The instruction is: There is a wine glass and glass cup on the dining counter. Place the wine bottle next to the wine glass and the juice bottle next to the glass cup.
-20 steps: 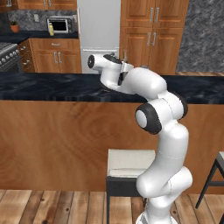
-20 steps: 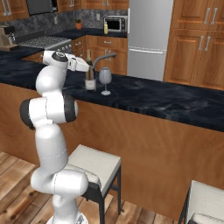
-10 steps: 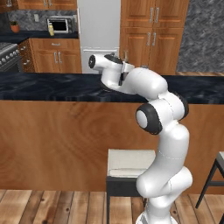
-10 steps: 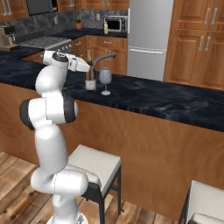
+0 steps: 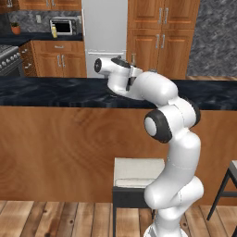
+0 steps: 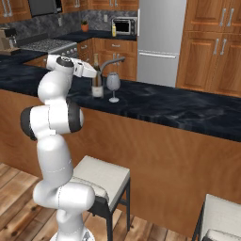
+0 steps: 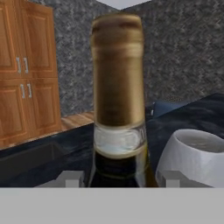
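Note:
The wine bottle (image 6: 97, 80), dark with a gold-foil neck, stands upright on the black top of the dining counter (image 6: 179, 110). Just to its right is the wine glass (image 6: 113, 84). My gripper (image 6: 92, 73) reaches in from the left and is shut on the wine bottle. The hand view has the bottle's neck (image 7: 119, 87) rising between my fingertips (image 7: 70, 178), with the wine glass's bowl (image 7: 192, 153) at its right. From the left base, my hand (image 5: 125, 76) covers the bottle. A small yellow juice bottle (image 6: 114, 29) stands by the microwave on the far counter. The glass cup is out of view.
A curved faucet (image 6: 113, 60) rises behind the bottle, over a sink (image 7: 30, 157). A padded stool (image 6: 101, 176) stands against the wooden counter front beside my base, another (image 6: 221, 221) at the right. A fridge (image 5: 105, 28) and cabinets line the back wall.

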Controlling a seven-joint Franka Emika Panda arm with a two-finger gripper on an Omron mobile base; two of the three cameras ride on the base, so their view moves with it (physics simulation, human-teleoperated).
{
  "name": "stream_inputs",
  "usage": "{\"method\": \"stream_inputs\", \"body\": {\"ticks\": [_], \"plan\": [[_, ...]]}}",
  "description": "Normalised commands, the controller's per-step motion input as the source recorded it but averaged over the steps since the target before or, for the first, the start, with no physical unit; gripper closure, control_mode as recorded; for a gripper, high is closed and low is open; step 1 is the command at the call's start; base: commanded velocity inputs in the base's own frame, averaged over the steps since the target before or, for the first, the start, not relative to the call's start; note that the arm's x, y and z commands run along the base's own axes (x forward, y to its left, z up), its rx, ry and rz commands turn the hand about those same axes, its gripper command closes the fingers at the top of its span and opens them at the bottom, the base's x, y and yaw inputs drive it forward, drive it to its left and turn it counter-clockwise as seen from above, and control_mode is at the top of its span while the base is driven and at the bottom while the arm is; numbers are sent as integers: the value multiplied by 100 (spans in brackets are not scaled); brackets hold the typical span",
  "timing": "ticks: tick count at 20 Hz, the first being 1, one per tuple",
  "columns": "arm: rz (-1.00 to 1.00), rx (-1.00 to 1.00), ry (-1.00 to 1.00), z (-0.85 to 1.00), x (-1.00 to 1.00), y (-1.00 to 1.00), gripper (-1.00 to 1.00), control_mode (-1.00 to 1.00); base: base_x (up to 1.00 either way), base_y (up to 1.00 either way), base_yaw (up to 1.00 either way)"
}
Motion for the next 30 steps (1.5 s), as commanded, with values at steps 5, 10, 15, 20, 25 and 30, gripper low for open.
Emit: {"method": "stream_inputs", "body": {"ticks": [5, 10, 15, 20, 25, 30], "plan": [[0, 0, 0, -21, 0, 0, 100, -100, 0, 0, 0], [0, 0, 0, -14, 0, 0, -100, -100, 0, 0, 0], [0, 0, 0, -8, 0, 0, -100, -100, 0, 0, 0], [0, 0, 0, -3, 0, 0, -100, -100, 0, 0, 0], [0, 0, 0, 0, 0, 0, -100, -100, 0, 0, 0], [0, 0, 0, 0, 0, 0, -100, -100, 0, 0, 0]]}}
